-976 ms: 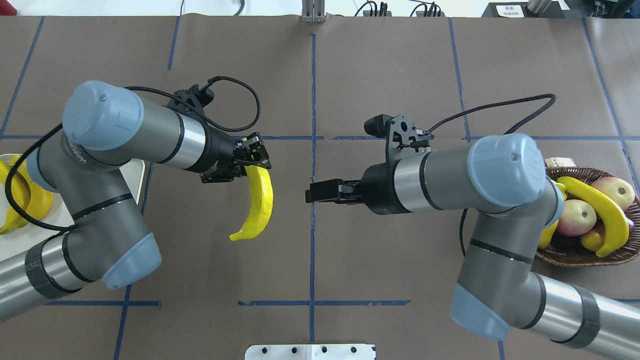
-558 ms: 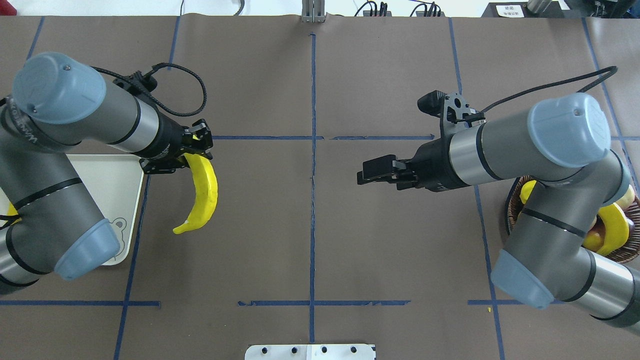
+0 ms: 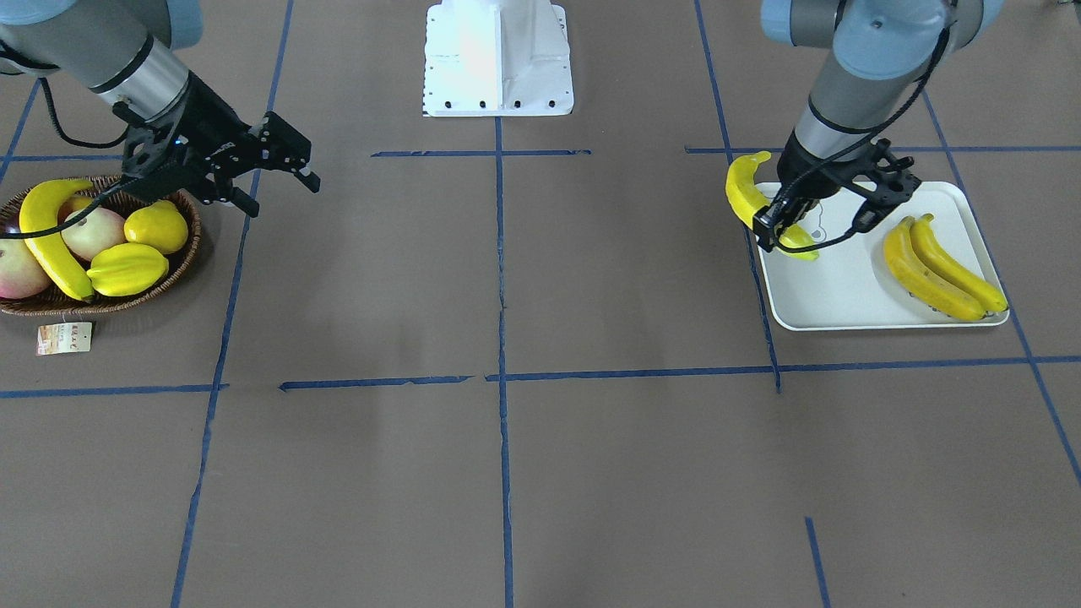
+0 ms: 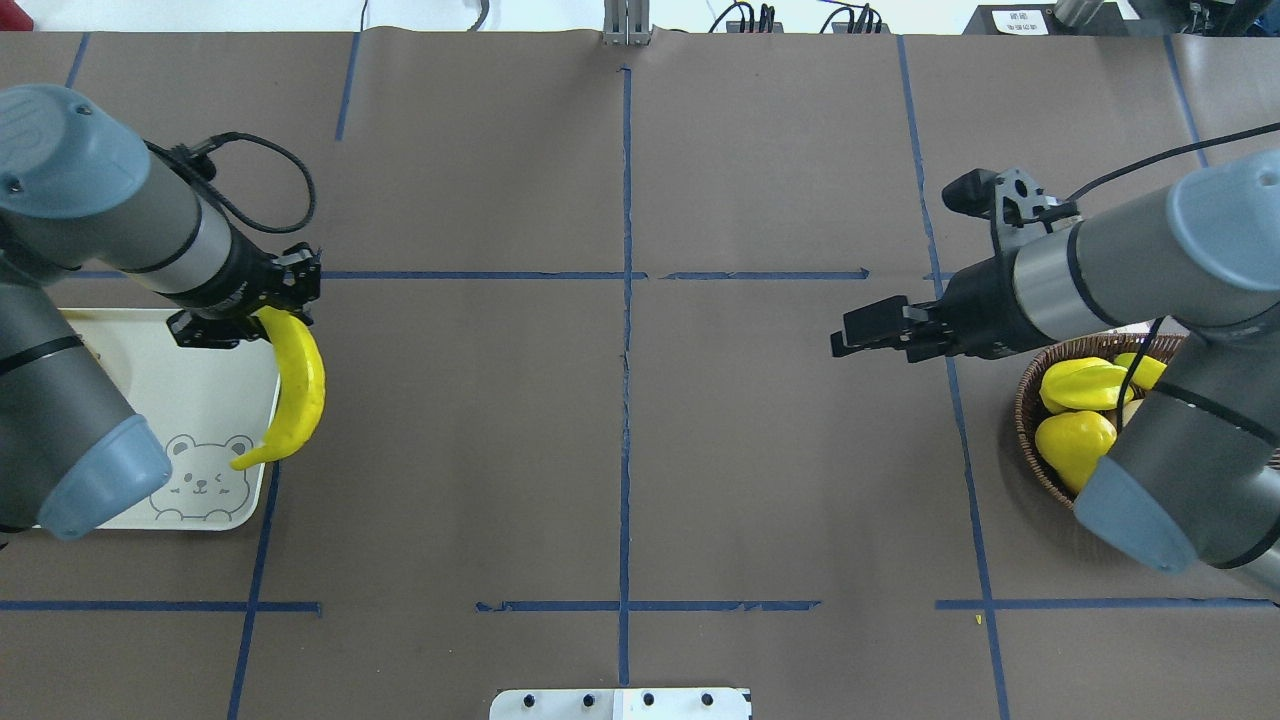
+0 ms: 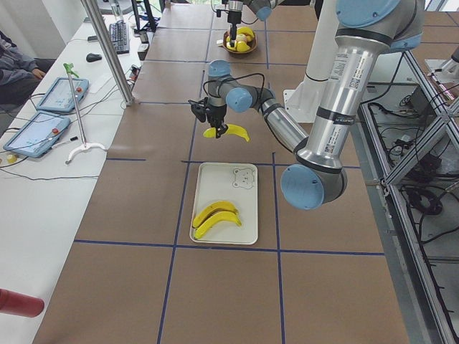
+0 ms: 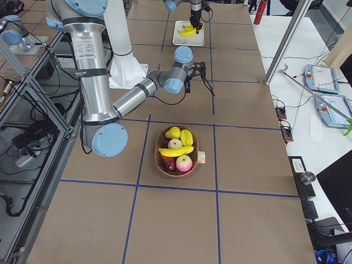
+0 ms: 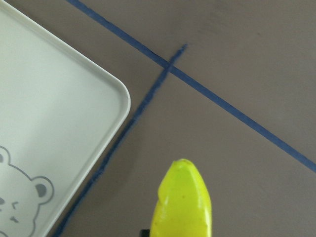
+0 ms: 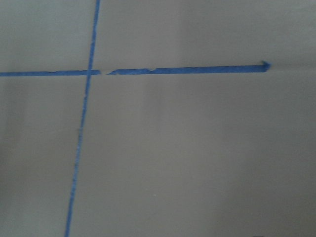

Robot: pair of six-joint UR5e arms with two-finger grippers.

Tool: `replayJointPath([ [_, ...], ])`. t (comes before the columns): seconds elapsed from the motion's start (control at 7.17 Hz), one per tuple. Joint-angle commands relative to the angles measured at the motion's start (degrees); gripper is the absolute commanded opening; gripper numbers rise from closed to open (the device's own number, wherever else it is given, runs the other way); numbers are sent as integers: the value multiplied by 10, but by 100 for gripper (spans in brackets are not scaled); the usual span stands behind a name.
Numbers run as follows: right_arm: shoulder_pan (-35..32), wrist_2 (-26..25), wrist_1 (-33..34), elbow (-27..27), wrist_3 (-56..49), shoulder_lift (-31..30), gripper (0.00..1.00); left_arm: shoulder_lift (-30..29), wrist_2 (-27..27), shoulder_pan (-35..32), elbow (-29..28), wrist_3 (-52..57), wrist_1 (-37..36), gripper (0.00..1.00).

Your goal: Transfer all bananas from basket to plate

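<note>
Left claw (image 4: pixel 262 306) clamped on one banana (image 4: pixel 300 385) near the end opposite its stem. The fruit hangs curved below the fingers. From overhead it runs along the plate (image 4: pixel 200 390) edge that faces the worktop centre, its free tip just over the rim near the printed bear (image 4: pixel 205 475). In the left side view I see the banana lifted clear of the plate, beyond its far end. My left wrist camera shows the tip over bare worktop (image 4: pixel 620 450), just beside the plate's rounded corner.

Two bananas (image 3: pixel 929 270) lie side by side on the plate, touching, at the end away from the bear. The bear end has nothing on it.

Right claw (image 3: pixel 285 199) has its fingers parted and nothing between them. It hovers above the worktop near the basket (image 3: pixel 110 306), on the side toward the worktop centre, not over it. My right wrist camera shows only brown worktop and blue tape lines (image 8: pixel 89 123).

One more banana (image 3: pixel 46 241) lies in the basket, draped across the other fruit. Beside it are a starfruit (image 3: pixel 127 268), a lemon (image 3: pixel 156 228) and reddish round fruit (image 3: pixel 89 232). A paper tag (image 3: pixel 63 338) lies on the worktop just outside the basket rim.

Count: two bananas on the plate, one gripped at its edge, one in the basket.
</note>
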State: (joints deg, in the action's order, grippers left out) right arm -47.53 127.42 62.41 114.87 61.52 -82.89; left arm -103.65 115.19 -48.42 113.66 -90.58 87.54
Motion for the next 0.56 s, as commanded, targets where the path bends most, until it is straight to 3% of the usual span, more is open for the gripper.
replayJointPath([
  [0.0,-45,18,27,0,-109,-56,100,74,-1,-32,-11,1,68,1],
  [0.28,-82,45,27,-1,-159,-86,100,131,3,-49,-36,20,135,9],
  [0.42,-93,49,27,-1,-186,-102,100,129,4,-59,-79,16,161,9],
])
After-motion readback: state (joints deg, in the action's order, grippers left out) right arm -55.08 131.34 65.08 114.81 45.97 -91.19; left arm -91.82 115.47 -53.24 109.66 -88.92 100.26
